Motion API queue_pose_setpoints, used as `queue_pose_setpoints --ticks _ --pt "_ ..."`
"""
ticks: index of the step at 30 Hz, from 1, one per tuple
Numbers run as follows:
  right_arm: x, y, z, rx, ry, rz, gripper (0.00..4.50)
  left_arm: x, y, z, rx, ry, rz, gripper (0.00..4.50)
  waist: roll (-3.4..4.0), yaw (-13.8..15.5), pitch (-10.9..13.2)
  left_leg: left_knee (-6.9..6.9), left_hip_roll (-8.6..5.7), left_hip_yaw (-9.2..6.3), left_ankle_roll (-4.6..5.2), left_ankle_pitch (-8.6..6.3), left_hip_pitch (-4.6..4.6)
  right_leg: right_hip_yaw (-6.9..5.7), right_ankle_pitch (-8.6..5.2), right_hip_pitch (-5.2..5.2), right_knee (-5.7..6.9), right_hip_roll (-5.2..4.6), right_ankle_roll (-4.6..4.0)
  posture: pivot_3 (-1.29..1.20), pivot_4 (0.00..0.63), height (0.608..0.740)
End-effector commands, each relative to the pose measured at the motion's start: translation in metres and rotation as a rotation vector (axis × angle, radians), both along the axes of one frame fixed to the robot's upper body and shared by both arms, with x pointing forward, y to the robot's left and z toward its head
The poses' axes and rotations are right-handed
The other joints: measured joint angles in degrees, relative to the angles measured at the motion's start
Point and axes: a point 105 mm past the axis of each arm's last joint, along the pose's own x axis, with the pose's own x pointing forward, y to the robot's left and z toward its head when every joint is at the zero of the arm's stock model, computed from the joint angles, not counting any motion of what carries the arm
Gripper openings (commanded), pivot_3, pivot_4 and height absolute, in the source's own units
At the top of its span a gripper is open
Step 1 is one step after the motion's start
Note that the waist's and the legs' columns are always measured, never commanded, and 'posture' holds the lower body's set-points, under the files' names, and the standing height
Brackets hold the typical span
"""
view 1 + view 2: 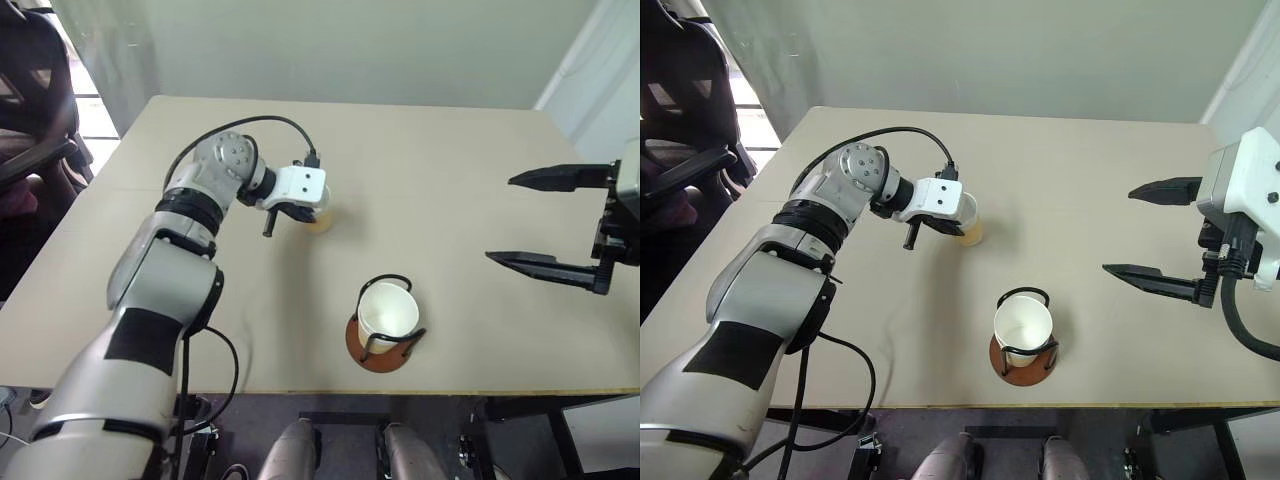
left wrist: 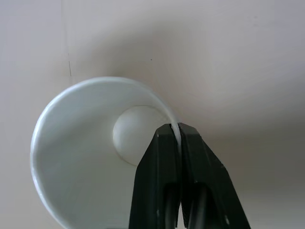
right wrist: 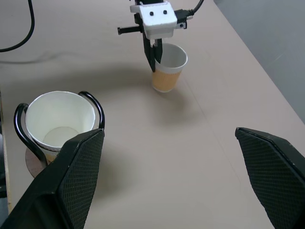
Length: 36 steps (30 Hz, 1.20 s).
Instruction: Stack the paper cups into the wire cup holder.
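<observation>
Two tan-yellow tapered paper cups with white rolled rims are on my beige table (image 1: 450, 180): one (image 1: 388, 310) already seated in the black wire cup holder on its round reddish-brown disc base (image 1: 381, 352), the other (image 3: 169, 68) standing upright on the bare tabletop.

My left gripper (image 2: 177, 131) has its two black fingers pressed together on that free cup's wall, one finger inside, one outside, pinching the rim. My right gripper (image 1: 535, 220) hangs spread wide above the table with nothing between its fingers.

What the coming move turns on, as I judge it: from the pinched cup, the holder lies at about 5 o'clock in the head view, nearer my edge of the table and well apart from the cup. The seated cup's mouth faces straight up, so I'd need to lift the held cup clear, carry it toward 5 o'clock, keep its axis vertical, and lower it in. The left arm is the nearer one and already has the grip.
</observation>
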Motion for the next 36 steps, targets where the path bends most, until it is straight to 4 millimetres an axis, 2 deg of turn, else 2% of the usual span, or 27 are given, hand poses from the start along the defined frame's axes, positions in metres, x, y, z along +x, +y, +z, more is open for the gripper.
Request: queue_pose_setpoints --ticks 1,5,8,13,20,24,27,31,36 --pt "-0.003 -0.003 0.011 -0.005 -0.06 -0.015 4.5 -0.013 -0.009 0.042 -0.069 -0.006 -0.125 0.05 0.01 -0.1 0.0 0.03 0.01 -0.06 0.05 0.0 -0.03 0.13 -0.02 -0.01 0.01 -0.11 0.05 0.0 0.15 0.74" --pt "-0.003 -0.004 0.011 -0.008 -0.061 -0.017 4.5 -0.029 -0.019 0.069 -0.087 -0.034 -0.273 0.05 0.0 -0.1 0.0 0.01 -0.21 -0.04 0.15 -0.01 -0.13 -0.05 -0.08 -0.02 -0.03 -0.19 0.14 0.0 0.15 0.74" --pt "-0.003 -0.005 0.011 -0.014 -0.061 -0.019 4.5 -0.052 -0.036 0.093 -0.122 -0.104 -0.438 0.05 0.03 -0.2 0.0 -0.03 -0.33 0.02 0.24 -0.06 -0.14 -0.09 -0.15 -0.03 -0.01 -0.4 0.26 0.0 0.15 0.74" --pt "-0.008 -0.012 0.01 -0.056 -0.052 -0.037 4.5 -0.104 -0.054 0.107 -0.147 -0.07 -0.709 0.05 0.06 -0.4 0.0 -0.01 -0.44 0.05 0.37 -0.15 -0.2 -0.08 -0.21 -0.06 -0.04 -0.61 0.39 0.0 0.15 0.74" --pt "-0.025 -0.034 0.007 -0.141 -0.032 -0.083 4.5 -0.154 -0.065 0.117 -0.208 0.03 -0.939 0.05 0.07 -0.5 0.0 0.05 -0.6 0.1 0.42 -0.19 -0.18 -0.13 -0.22 0.07 -0.06 -0.81 0.4 0.0 0.15 0.74" --pt "-0.028 -0.041 0.009 -0.147 -0.047 -0.134 4.5 -0.16 -0.072 0.117 -0.195 0.061 -0.984 0.05 0.08 -0.7 0.0 0.06 -0.62 0.03 0.55 -0.26 0.0 -0.05 -0.21 0.28 -0.07 -0.9 0.37 0.0 0.15 0.74" --pt "-0.032 -0.04 0.008 -0.147 -0.051 -0.143 4.5 -0.164 -0.076 0.111 -0.167 0.088 -1.016 0.05 0.19 -0.9 0.0 0.04 -0.67 -0.08 1.05 -0.56 0.06 0.0 -0.2 0.35 -0.02 -0.98 0.32 0.0 0.15 0.74" --pt "-0.036 -0.038 0.008 -0.145 -0.06 -0.158 4.5 -0.158 -0.08 0.091 -0.044 0.094 -1.035 0.05 0.28 -0.8 0.1 0.05 -0.7 -0.13 0.93 -0.48 0.06 -0.11 -0.16 0.37 0.01 -0.85 0.2 0.0 0.15 0.74" --pt "-0.041 -0.037 0.007 -0.139 -0.061 -0.178 4.5 -0.158 -0.081 0.076 0.038 0.113 -1.068 0.05 0.28 -1.0 0.1 0.08 -0.66 -0.21 0.9 -0.45 0.03 0.05 -0.29 0.38 0.01 -0.94 -0.08 0.0 0.15 0.74"
